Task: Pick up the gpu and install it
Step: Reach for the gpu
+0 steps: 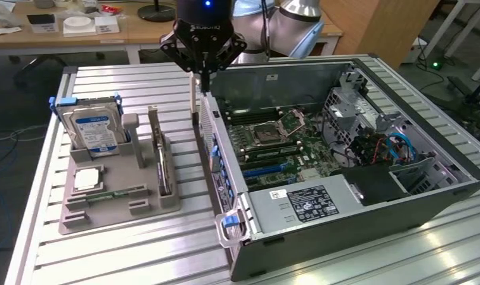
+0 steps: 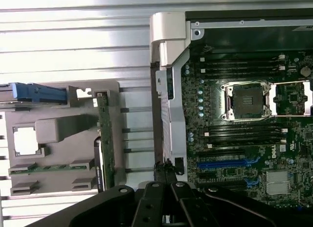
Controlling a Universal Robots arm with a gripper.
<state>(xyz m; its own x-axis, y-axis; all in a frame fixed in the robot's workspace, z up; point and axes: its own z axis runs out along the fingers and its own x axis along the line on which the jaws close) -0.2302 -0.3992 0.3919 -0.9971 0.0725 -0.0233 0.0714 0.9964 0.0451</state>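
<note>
My hand (image 1: 202, 75) hangs closed and empty beside the computer case (image 1: 430, 199); for a clean pick I'd open it squarely over the upright gpu (image 1: 156, 151).

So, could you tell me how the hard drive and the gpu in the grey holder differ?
The hard drive is a thick silver block with a blue label; the gpu is a thin dark card. The hard drive faces the exterior view broadside; the gpu shows its edge. Both stand on edge in the grey holder.
</note>
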